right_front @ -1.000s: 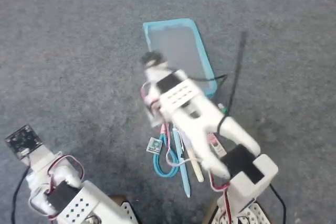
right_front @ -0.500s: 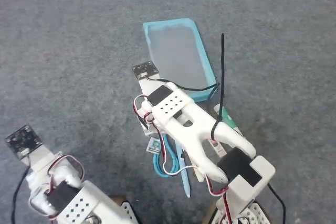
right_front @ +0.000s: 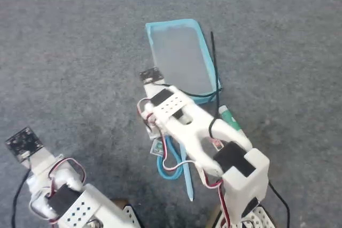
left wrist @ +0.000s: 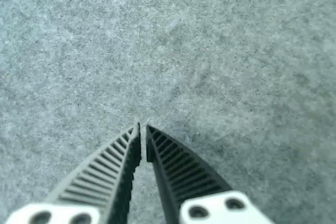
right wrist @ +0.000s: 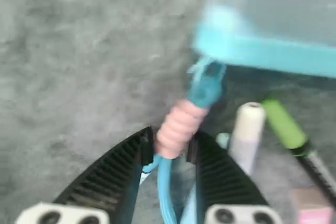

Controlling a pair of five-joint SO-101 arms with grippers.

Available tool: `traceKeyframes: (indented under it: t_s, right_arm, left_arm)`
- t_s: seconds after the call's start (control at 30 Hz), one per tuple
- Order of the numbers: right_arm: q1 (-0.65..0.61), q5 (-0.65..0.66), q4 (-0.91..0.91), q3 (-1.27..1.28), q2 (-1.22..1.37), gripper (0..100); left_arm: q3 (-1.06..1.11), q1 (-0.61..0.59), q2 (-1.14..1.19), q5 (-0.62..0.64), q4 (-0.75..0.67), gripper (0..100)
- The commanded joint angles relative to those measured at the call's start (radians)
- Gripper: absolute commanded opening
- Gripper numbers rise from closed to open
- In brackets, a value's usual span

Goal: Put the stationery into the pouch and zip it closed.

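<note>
The light blue pouch (right_front: 181, 57) lies flat at mid-table, its edge (right wrist: 273, 24) just beyond my right gripper (right wrist: 170, 142). That gripper is closing on a pink ribbed piece (right wrist: 176, 127) threaded on the blue cord (right wrist: 167, 192) that runs up to the pouch's corner. The right arm (right_front: 181, 121) lies over the stationery pile: blue cord loop (right_front: 166, 166), blue pen (right_front: 187, 177), green marker (right_front: 231, 119), pink eraser (right_front: 216, 143). A white marker (right wrist: 247, 129) and the green marker (right wrist: 286, 127) sit beside the fingers. My left gripper (left wrist: 143, 128) is shut with nothing in it over bare carpet.
Grey carpet (right_front: 80, 68) covers the whole table. The left arm (right_front: 59, 190) stays folded at the near left corner. A black cable (right_front: 214, 68) arcs from the right arm over the pouch. A small square tag (right_front: 156, 148) lies by the cord loop.
The right arm has drawn back and lowered toward the pouch's near left corner, and its black cable has swung left over the pouch. The left arm has not moved.
</note>
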Motion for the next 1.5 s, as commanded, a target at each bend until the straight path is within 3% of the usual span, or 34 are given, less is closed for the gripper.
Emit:
traceKeyframes:
  t_s: [0.0, 0.33, 0.7, 0.8, 1.03, 1.13, 1.27, 1.37, 1.47]
  right_arm:
    - [0.090, 0.009, -0.018, -0.038, -0.021, 0.4]
    - [0.139, 0.290, 0.081, -0.127, -0.125, 0.8]
    - [0.160, 0.489, 0.084, -0.009, -0.659, 0.8]
    - [0.154, 0.520, 0.065, 0.083, -0.817, 0.8]
    - [0.061, 0.703, 0.064, 0.393, -1.076, 0.8]
    - [0.041, 0.712, 0.048, 0.502, -1.147, 0.8]
    - [0.044, 0.663, 0.005, 0.546, -1.181, 1.0]
    - [0.035, 0.640, -0.005, 0.563, -1.182, 0.9]
    - [0.042, 0.643, 0.005, 0.565, -1.187, 0.8]
  left_arm:
    - [-0.010, 0.006, -0.017, -0.011, 0.005, 1]
    - [-0.010, 0.005, -0.017, -0.009, 0.005, 1]
    - [-0.010, 0.137, -0.017, -0.014, 0.000, 1]
    - [-0.008, 0.203, -0.017, -0.017, -0.095, 1]
    - [-0.008, 0.324, -0.017, -0.319, -0.315, 1]
    - [-0.015, 0.431, -0.012, -0.364, -0.301, 1]
    - [-0.131, 0.549, -0.008, -0.305, -0.192, 2]
    - [-0.262, 0.655, 0.002, -0.270, -0.077, 7]
    - [-0.332, 0.723, 0.109, -0.269, -0.095, 13]
